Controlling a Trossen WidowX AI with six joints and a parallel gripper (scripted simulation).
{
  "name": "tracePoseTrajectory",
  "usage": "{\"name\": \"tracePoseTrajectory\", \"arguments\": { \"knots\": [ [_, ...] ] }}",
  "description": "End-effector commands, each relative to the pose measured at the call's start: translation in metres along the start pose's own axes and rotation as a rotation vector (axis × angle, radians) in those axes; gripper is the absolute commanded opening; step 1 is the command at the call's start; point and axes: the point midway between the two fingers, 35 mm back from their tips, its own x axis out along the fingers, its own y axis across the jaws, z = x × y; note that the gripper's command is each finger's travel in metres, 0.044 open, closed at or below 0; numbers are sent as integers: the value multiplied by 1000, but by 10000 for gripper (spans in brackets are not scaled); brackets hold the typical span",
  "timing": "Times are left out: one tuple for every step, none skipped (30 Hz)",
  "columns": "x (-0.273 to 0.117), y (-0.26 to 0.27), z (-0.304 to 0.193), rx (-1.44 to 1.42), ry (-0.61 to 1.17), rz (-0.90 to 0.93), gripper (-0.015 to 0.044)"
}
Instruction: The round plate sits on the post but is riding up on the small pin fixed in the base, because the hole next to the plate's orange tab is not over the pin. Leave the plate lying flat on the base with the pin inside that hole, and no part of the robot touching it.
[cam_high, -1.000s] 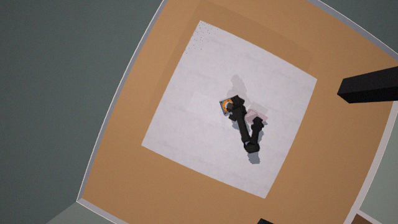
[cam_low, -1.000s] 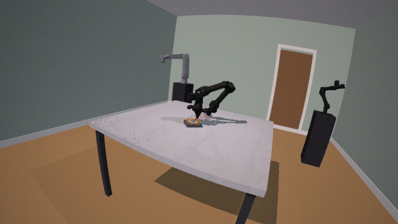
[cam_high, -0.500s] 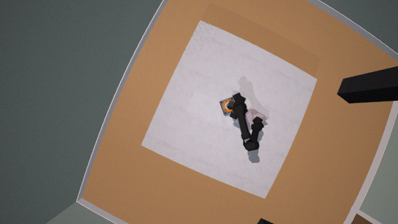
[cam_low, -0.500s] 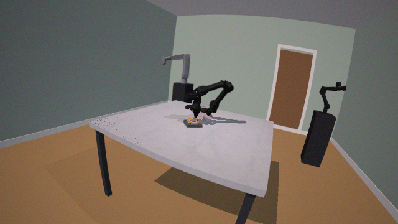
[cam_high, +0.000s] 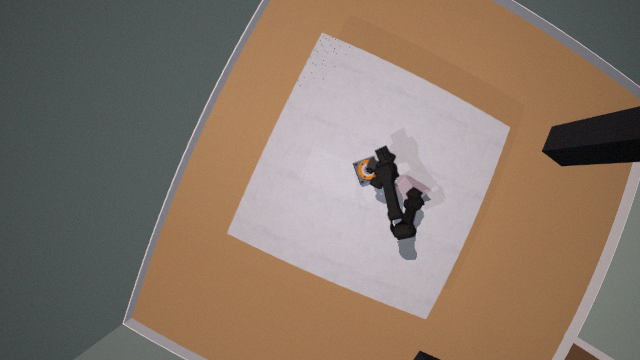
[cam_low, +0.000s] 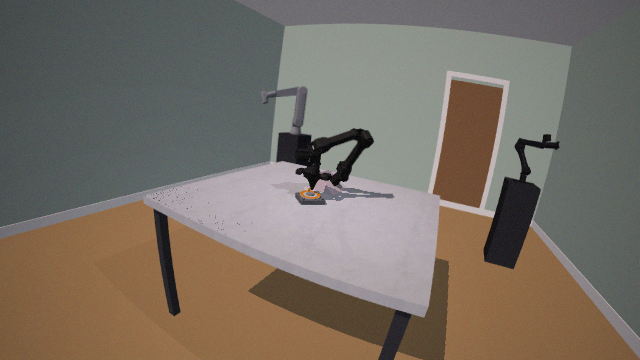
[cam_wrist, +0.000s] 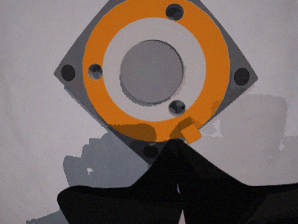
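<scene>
On the grey table (cam_low: 350, 240), orange plate (cam_low: 311, 195); brown floor (cam_low: 75, 300).

the plate (cam_wrist: 156, 70) is sitting on the base (cam_wrist: 79, 52) around the post (cam_wrist: 152, 71), the gripper (cam_wrist: 178, 145) resting (fingers together) at its six o'clock edge.
</scene>
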Motion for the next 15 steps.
{"name": "tracePoseTrajectory", "arguments": {
  "knots": [
    [-2, -4, 4, -10, -4, -10, 0],
    [-2, -5, 4, -10, -4, -10, 0],
    [-2, -5, 4, -10, -4, -10, 0],
    [-2, -6, 4, -10, -4, -10, 0],
    [-2, -6, 5, -10, -4, -10, 0],
    [-2, -7, 5, -11, -4, -10, 0],
    [-3, -7, 5, -10, -4, -10, 0],
    [-5, -7, 5, -10, -4, -11, 0],
    [-9, -7, 5, -10, -4, -11, 0],
    [-14, -7, 5, -10, -4, -11, 0],
    [-19, -6, 5, -10, -4, -12, 0],
    [-25, -6, 4, -10, -4, -12, 0],
    [-30, -6, 4, -10, -4, -12, 0],
    [-36, -5, 3, -10, -4, -12, 0],
    [-41, -5, 2, -10, -4, -12, 0]
  ]
}}
